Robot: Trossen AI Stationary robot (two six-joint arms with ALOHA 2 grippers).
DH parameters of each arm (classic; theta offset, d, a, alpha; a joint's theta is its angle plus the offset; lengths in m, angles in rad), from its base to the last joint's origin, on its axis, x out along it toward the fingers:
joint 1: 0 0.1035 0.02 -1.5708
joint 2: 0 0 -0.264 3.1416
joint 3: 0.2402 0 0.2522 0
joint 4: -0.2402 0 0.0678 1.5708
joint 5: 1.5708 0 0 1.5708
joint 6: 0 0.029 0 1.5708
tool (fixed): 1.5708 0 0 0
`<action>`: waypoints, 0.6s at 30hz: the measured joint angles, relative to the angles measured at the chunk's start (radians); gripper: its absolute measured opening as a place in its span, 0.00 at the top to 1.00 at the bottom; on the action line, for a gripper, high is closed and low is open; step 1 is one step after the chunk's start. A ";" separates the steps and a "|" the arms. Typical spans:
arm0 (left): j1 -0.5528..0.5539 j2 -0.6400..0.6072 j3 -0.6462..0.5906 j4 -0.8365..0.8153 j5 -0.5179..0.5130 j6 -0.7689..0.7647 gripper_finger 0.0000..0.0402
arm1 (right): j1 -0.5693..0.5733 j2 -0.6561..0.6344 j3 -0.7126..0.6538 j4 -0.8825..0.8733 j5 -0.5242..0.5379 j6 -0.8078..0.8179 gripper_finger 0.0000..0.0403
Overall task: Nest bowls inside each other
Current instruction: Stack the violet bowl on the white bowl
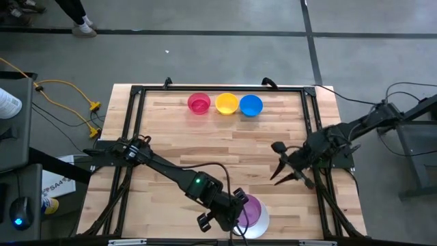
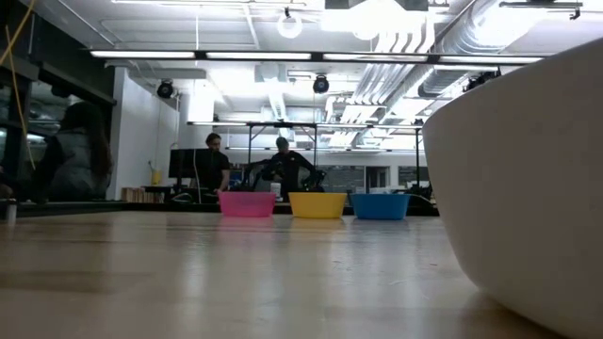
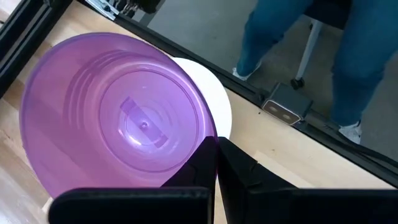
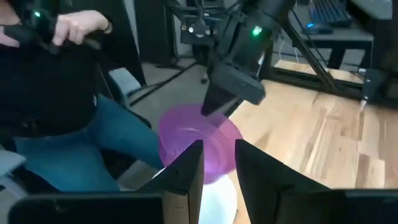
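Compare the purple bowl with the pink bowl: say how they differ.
The purple bowl is tilted over the white bowl at the table's near edge, pinched in the left gripper; the pink bowl stands upright on the table at the far edge, untouched, beside the yellow bowl. Both are round and look alike in size.

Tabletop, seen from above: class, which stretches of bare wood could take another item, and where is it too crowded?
Free: the wide middle of the table, between the pink bowl, yellow bowl, blue bowl row and both arms. Crowded: the near edge, where the left gripper pinches the purple bowl over the white bowl. The open right gripper waits rightward.
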 joint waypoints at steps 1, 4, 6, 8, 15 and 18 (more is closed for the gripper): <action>0.000 0.000 0.000 0.000 0.000 0.000 1.00 | 0.022 0.014 0.001 -0.005 0.026 0.000 0.79; 0.000 0.000 0.000 0.003 0.001 0.000 1.00 | 0.081 0.070 0.001 -0.011 0.089 -0.026 0.79; 0.000 0.000 0.000 0.005 0.008 0.000 1.00 | 0.112 0.110 0.001 0.001 0.100 -0.057 0.79; 0.000 0.000 0.000 0.010 0.030 0.000 1.00 | 0.135 0.136 0.001 0.032 0.103 -0.065 0.79; 0.000 0.000 0.000 0.015 0.056 0.005 1.00 | 0.172 0.202 0.003 0.086 0.123 -0.021 0.79; 0.000 0.000 0.000 0.017 0.056 0.039 1.00 | 0.184 0.243 0.003 0.130 0.122 -0.022 0.79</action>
